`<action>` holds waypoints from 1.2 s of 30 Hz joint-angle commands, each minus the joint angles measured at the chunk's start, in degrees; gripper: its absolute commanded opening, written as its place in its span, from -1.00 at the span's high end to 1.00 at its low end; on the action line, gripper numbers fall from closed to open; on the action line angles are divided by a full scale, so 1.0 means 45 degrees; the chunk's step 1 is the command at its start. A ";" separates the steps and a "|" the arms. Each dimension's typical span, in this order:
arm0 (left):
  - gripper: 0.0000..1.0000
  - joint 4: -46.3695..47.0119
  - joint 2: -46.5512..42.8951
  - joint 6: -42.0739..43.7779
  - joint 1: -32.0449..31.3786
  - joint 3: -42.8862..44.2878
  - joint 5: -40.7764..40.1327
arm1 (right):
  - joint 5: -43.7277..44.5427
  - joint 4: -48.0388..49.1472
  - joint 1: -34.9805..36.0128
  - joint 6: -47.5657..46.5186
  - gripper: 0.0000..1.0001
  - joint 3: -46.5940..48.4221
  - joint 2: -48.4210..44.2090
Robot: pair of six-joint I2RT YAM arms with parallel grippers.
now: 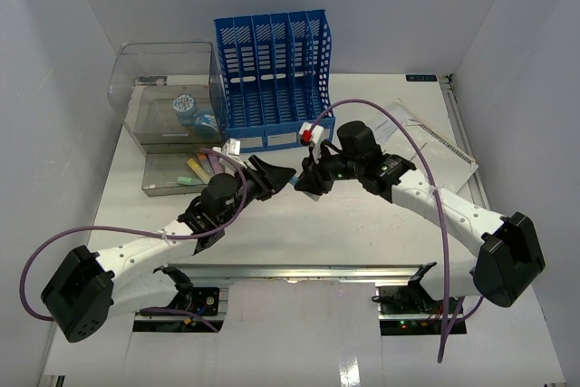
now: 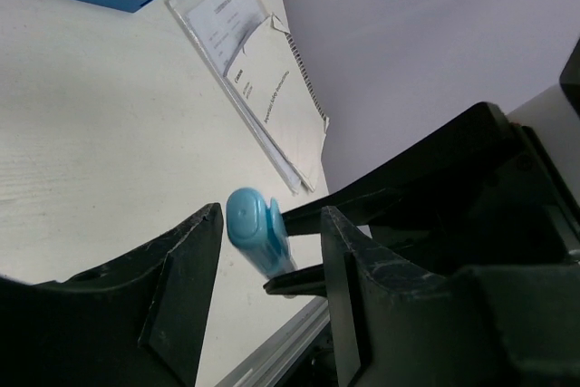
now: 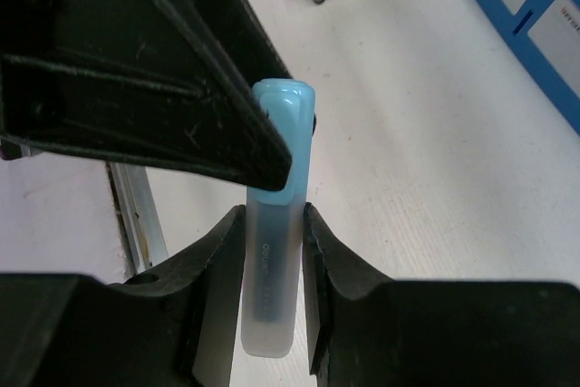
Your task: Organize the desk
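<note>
Right tool (image 3: 272,217) clamped on blue marker (image 3: 269,287), above centre of worktop (image 1: 362,224). Left tool (image 2: 272,224) half-wide, jaws either side of the cap (contact unclear). Worktop spans under both arms; blue rack (image 1: 272,79) at 12 o'clock, papers (image 1: 435,147) at 2.

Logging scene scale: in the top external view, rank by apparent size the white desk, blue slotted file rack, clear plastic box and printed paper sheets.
1. Flat white desk
2. Blue slotted plastic file rack and clear plastic box: too alike to rank.
3. Printed paper sheets
</note>
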 commanded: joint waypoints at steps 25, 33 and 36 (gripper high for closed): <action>0.69 -0.0855 -0.0965 -0.0213 -0.0261 -0.0099 -0.1001 | -0.0200 0.0017 0.0195 -0.0699 -0.31 0.0228 -0.0292; 0.79 -0.4217 -0.3068 -0.0405 -0.0242 -0.0316 -0.3034 | -0.1038 -0.0691 -0.0177 -0.2677 -0.92 -0.0301 -0.1268; 0.83 -0.7262 -0.4482 -0.1426 -0.0036 -0.0296 -0.4823 | -0.1957 -0.1008 -0.1000 -0.3340 -0.83 -0.0609 -0.2025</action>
